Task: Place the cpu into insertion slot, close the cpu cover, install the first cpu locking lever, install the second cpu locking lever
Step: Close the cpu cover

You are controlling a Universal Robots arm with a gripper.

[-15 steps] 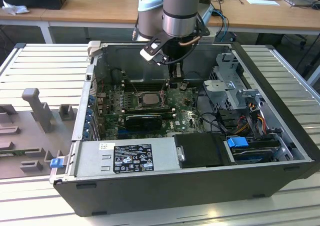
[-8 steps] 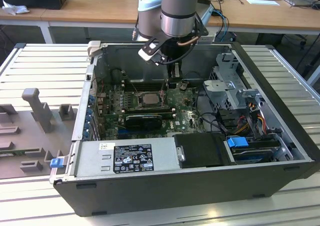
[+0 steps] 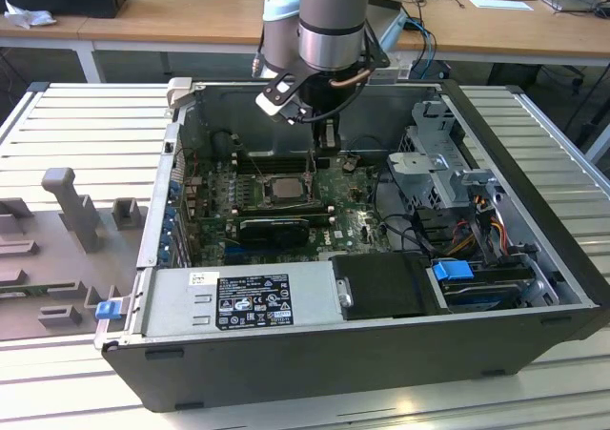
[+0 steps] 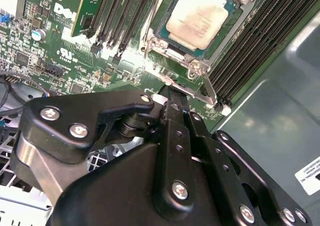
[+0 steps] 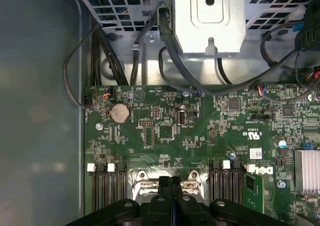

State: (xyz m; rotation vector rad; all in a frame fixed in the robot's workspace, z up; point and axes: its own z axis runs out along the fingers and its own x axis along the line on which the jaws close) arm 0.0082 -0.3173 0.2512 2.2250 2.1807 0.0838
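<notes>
One grey moulded fixture block (image 3: pixel 67 211) stands at the exterior view's left on the ribbed metal table (image 3: pixel 86 115), close to the open dark computer case (image 3: pixel 381 363). A small blue plastic clip (image 3: pixel 108 308) sits at the case's near corner, beside the long silver power supply box (image 3: pixel 238 298).

Further right lies the green motherboard (image 3: pixel 355 213). On it, the small square silver-topped cpu (image 3: pixel 282 189) rests flat in the square black-framed insertion slot (image 3: pixel 255 193). In the second wrist view, the thin silvery metal cpu cover (image 4: pixel 176 54) stands raised open beside the chip. Long black memory slots (image 4: pixel 117 20) crowd the socket on both sides.

The black metal gripper (image 3: pixel 327 144) hangs from the arm just beside the socket, towards the exterior view's right. In both wrist views its fingers are drawn tight together, and the tip stands close to a thin bare-metal locking lever (image 4: pixel 209 88). Whether they touch cannot be told.

To the right come the black rectangular drive cover (image 3: pixel 386 285), a perforated silver drive cage (image 3: pixel 438 163) and a bundle of orange and yellow cables (image 3: pixel 478 228).
</notes>
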